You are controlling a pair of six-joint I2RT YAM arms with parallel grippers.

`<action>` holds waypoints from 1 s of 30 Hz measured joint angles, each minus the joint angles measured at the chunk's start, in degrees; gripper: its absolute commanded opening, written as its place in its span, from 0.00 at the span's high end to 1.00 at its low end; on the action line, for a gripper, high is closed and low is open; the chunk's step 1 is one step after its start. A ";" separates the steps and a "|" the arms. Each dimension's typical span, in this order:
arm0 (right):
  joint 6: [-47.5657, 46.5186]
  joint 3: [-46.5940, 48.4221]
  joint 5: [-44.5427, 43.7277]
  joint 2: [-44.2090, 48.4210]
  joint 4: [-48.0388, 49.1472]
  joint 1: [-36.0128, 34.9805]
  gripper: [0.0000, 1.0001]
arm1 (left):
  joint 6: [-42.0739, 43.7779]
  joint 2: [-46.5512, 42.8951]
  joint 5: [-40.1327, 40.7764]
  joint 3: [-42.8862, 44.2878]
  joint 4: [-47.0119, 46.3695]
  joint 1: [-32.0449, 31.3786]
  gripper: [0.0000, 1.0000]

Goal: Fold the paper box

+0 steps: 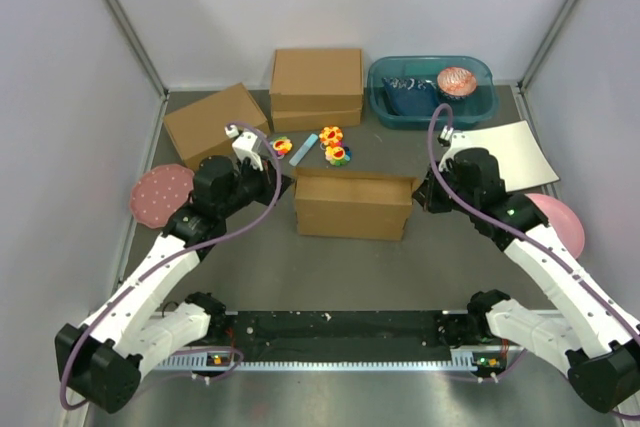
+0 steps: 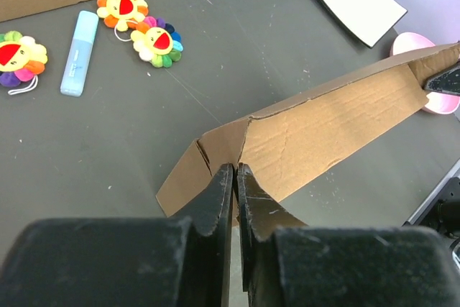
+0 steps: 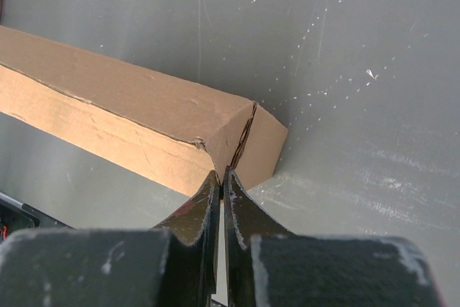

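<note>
The paper box (image 1: 350,207) is held up in the middle of the top view above the grey table (image 1: 330,272). It is partly formed, a long, shallow cardboard shape with one long wall facing the bottom of the frame. The left gripper (image 2: 235,177) meets it at its left end. In the left wrist view its two fingers (image 2: 215,203) are pressed almost together at lower centre, pinching a thin cardboard wall. The right gripper (image 3: 221,181) is at the box's right end. In the right wrist view it is closed tight on the cardboard edge at the box's near corner, again at lower centre. Just above the box in the top view lie three flower toys (image 1: 338,155) and a pale blue tube (image 1: 305,145). Further up are a smaller brown box (image 1: 215,122) at upper left, a taller brown box (image 1: 316,82) at top centre and a teal bin (image 1: 430,92) at upper right. A white sheet (image 1: 510,152) lies at right, above a pink plate (image 1: 560,222), and a speckled pink disc (image 1: 160,194) lies at left.
</note>
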State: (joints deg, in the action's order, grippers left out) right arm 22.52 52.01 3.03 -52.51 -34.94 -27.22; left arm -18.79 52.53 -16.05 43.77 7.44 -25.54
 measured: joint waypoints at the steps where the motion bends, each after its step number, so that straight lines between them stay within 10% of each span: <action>1: 0.00 0.00 -0.02 0.00 0.00 0.00 1.00 | -0.26 0.09 0.00 0.00 -0.09 0.00 0.92; 11: 0.04 -0.61 -1.31 0.48 0.22 -1.20 1.00 | -3.08 0.20 0.00 -0.50 -0.59 0.33 0.99; 19: 0.02 -0.61 -4.24 0.48 0.24 -3.67 1.00 | -7.21 3.32 -0.70 0.44 -0.04 0.68 0.85; 30: 0.04 -0.63 -4.87 0.50 0.04 -3.93 1.00 | -6.54 0.50 -0.59 -1.73 -0.04 0.70 1.00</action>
State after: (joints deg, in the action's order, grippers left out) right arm 22.57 51.37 -1.85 -52.01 -34.89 -31.16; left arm -25.32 53.04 -16.64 42.04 7.40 -24.84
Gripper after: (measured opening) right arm 0.009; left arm 0.015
